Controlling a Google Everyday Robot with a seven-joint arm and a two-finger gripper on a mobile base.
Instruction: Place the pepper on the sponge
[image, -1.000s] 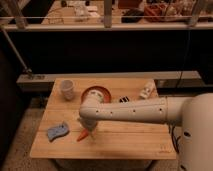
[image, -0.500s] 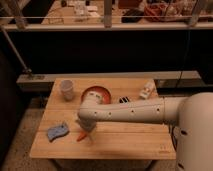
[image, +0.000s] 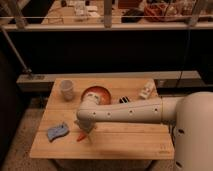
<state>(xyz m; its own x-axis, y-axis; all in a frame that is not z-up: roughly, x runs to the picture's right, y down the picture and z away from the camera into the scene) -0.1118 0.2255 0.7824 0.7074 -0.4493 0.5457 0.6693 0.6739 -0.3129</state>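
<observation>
The pepper (image: 81, 136), small, slim and orange, lies on the wooden table (image: 125, 142) near its front left. My gripper (image: 85, 128) hangs at the end of the white arm directly over the pepper's upper end, open and pointing down. Part of the pepper is hidden under it. I cannot tell whether they touch. The sponge (image: 57, 131), a flat light-blue pad with wavy edges, lies on the table just left of the pepper, a short gap away.
Behind the gripper stands a round orange-red bowl (image: 96, 93), with a pale cup (image: 67, 89) to its left. A black bar (image: 124, 100) and a small white object (image: 146, 91) sit at the back right. My arm spans the table's middle.
The arm has sunk slightly toward the pepper. Pepper and sponge lie where they were.
</observation>
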